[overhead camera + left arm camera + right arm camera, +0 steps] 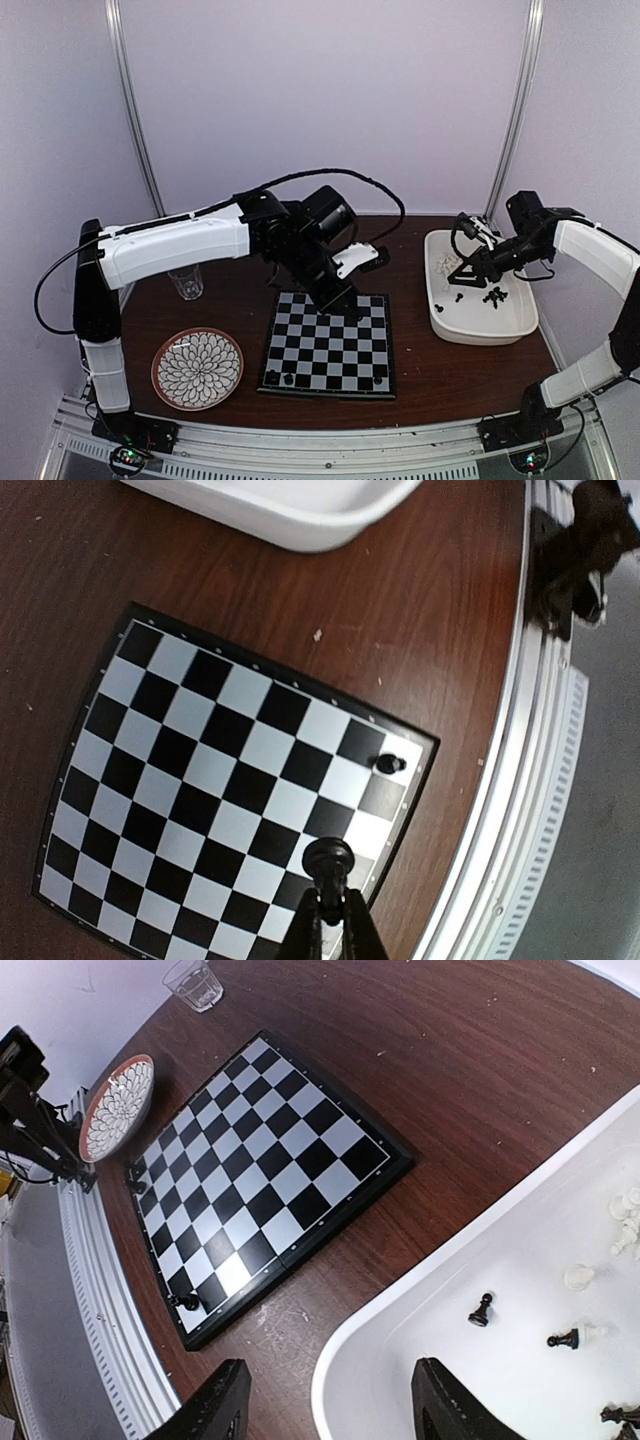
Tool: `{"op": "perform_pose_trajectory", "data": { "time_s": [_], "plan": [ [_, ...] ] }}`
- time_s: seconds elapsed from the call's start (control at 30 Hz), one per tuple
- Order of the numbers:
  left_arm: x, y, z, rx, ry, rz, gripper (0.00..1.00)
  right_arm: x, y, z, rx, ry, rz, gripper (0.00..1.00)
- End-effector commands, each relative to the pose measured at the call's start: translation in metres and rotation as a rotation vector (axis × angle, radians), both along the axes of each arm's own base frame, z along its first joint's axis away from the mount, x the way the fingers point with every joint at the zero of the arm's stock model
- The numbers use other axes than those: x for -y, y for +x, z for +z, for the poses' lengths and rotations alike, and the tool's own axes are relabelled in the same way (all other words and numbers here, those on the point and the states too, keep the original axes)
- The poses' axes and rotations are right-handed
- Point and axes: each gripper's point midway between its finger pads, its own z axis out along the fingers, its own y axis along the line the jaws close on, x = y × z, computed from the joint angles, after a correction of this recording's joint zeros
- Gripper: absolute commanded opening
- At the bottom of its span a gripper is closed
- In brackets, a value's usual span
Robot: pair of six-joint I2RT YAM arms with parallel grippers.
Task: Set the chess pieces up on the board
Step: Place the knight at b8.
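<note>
Left gripper (327, 895): jaws closed on a black round-headed chess piece (328, 858), held above the flat black-and-grey chequered board (200, 780). A second black piece (390, 764) stands on a corner square. Right gripper (330, 1410): jaws apart and empty, over the rim of the white rectangular tub (420, 1300), which contains loose black pieces (481, 1309) and white pieces (578, 1277).

Soft, even light falls from overhead, leaving only faint shadows on the dark bench (240, 300), which carries a dull sheen. The white tub (520, 1360) is washed nearly featureless. The top view is slightly grainy. Both wrist views bow straight edges, and the black piece (328, 858) in the left end effector (328, 892) is a soft silhouette.
</note>
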Motion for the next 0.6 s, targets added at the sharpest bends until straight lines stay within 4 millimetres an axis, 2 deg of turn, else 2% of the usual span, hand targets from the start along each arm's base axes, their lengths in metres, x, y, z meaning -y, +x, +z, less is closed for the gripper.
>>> {"op": "perform_pose_trajectory", "data": {
  "time_s": [0.0,0.23,0.57],
  "plan": [
    [-0.022,-0.023,-0.028,0.11,0.219,-0.171,0.0,0.008,0.016,0.003,0.098,-0.052,-0.016,0.59],
    [-0.001,-0.048,-0.05,0.112,0.272,-0.267,0.0,0.007,0.017,-0.007,0.067,-0.052,-0.006,0.58],
    [0.014,-0.059,-0.085,0.098,0.34,-0.315,0.0,0.006,0.014,-0.013,0.051,-0.053,0.013,0.58]
  ]
}}
